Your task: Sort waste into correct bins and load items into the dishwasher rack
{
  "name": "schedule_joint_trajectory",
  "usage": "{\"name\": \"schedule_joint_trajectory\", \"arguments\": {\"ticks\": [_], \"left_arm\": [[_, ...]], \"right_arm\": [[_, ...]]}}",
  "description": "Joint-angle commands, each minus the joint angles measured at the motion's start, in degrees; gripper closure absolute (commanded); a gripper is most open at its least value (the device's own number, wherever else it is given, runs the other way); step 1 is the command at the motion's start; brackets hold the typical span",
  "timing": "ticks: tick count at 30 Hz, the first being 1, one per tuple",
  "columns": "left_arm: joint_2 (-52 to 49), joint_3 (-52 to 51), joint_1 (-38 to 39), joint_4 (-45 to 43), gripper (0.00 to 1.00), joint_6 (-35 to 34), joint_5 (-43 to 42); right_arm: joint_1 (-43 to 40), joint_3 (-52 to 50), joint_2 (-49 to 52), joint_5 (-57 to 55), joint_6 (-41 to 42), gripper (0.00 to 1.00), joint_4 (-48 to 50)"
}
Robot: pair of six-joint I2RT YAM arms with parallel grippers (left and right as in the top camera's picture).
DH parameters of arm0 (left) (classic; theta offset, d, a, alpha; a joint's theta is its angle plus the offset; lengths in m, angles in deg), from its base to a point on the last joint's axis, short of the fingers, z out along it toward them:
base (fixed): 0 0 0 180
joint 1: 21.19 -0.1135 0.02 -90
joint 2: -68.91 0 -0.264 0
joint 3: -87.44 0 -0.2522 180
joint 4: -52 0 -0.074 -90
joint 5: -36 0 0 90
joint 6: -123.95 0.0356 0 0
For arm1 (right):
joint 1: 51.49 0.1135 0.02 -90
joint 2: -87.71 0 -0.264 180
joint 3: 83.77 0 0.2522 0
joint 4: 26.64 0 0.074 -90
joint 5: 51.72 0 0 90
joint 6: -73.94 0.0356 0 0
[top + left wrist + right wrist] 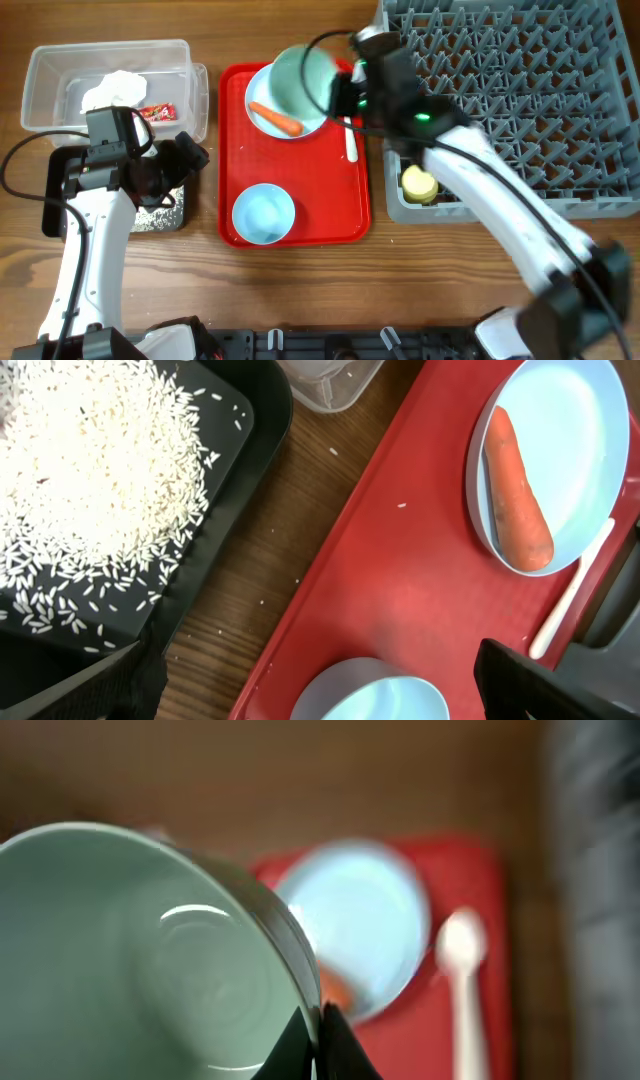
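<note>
Step in hand: by the look of it, carrying the green bowl [303, 78] across to the rack [520, 90].
Right hand [340, 92]: pinched shut on the rim of the green bowl, which hangs tilted on edge above the plate [258, 95] at the far end of the red tray [300, 180], mid-bench.
Doing it well: the pinch is on the rim only, so the bowl may swing. It likely pays to move slowly toward the right edge, lift over the rack's wall, and lower the bowl on edge between the pegs before letting go.
In the way: the rack's near-left corner already has the yellow cup [419, 184] in it, so a slot farther in seems safer. The spoon [350, 140] lies along the right rim of the red tray, just below the hand.
Left hand [180, 160]: spread wide with nothing in it, hovering over the black tray [262, 420] near the left edge.
Waste: the carrot [276, 118] lies on the plate. Rice [90, 470] is heaped in the black tray.
Far-left corner: the clear tub [45, 70] has crumpled paper [115, 88] and a wrapper [157, 113] inside.
Not yet loaded: the blue bowl [263, 213] sits upright at the near end of the red tray.
</note>
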Motion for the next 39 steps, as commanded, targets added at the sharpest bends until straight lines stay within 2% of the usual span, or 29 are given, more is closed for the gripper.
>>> {"name": "schedule_joint_trajectory", "arguments": {"ticks": [1, 4, 6, 8, 12, 14, 21, 25, 27, 28, 31, 32, 34, 35, 36, 37, 39], "left_arm": [[0.52, 0.15, -0.28, 0.0, 0.0, 0.07, 0.76], [0.52, 0.15, -0.28, 0.0, 0.0, 0.07, 0.76], [0.52, 0.15, -0.31, 0.0, 0.0, 0.07, 0.76], [0.52, 0.15, -0.26, 0.0, 0.0, 0.07, 0.76], [0.52, 0.15, -0.26, 0.0, 0.0, 0.07, 0.76], [0.52, 0.15, -0.31, 0.0, 0.0, 0.07, 0.76], [0.52, 0.15, -0.31, 0.0, 0.0, 0.07, 0.74], [0.52, 0.15, -0.31, 0.0, 0.0, 0.07, 0.76], [0.52, 0.15, -0.31, 0.0, 0.0, 0.07, 0.74], [0.55, 0.15, -0.31, 0.02, 0.0, 0.07, 0.76], [0.52, 0.15, -0.31, -0.39, 0.0, 0.07, 0.74], [0.52, 0.15, -0.31, -0.39, 0.0, 0.07, 0.76], [0.52, 0.15, -0.31, -0.39, 0.0, 0.07, 0.74], [0.52, 0.15, -0.26, -0.39, 0.0, 0.07, 0.74], [0.52, 0.15, -0.26, -0.39, 0.0, 0.07, 0.76], [0.52, 0.15, -0.26, -0.39, 0.0, 0.07, 0.74], [0.52, 0.15, -0.26, -0.39, 0.0, 0.07, 0.74]], "right_arm": [[-3.15, 0.57, -6.29, -26.43, -1.6, 0.95, -0.52], [-3.96, 0.48, -4.81, -46.71, -4.46, 0.96, 0.07], [-3.98, 0.48, -0.79, -61.2, -9.38, 0.96, 5.18], [-4.66, 0.46, 5.07, -69.46, -25.14, 0.96, 19.65], [-7.67, 0.48, 19.37, -69.44, -63.04, 0.96, 52.11], [-8.28, 0.48, 23.63, -69.44, -70.75, 0.96, 55.74], [-8.61, 0.46, 29.7, -69.44, -70.12, 0.96, 52.83], [-7.85, 0.46, 29.79, -68.91, -65.66, 0.96, 43.89], [-6.8, 0.46, 29.79, -68.15, -65.7, 0.94, 41.0], [-6.38, 0.46, 29.79, -68.15, -65.79, 0.89, 40.79], [-4.59, 0.46, 29.79, -68.5, -68.89, 0.93, 40.19], [-3.65, 0.46, 29.79, -68.59, -70.36, 0.85, 40.22], [-2.14, 0.46, 29.79, -68.59, -70.34, 0.47, 40.24], [-1.18, 0.46, 29.79, -68.57, -70.25, 0.33, 40.24], [0.04, 0.46, 29.79, -68.57, -70.14, 0.14, 40.37], [0.79, 0.46, 29.79, -68.54, -70.12, 0.12, 40.48], [2.23, 0.46, 29.77, -68.63, -67.45, 0.03, 41.94]]}}
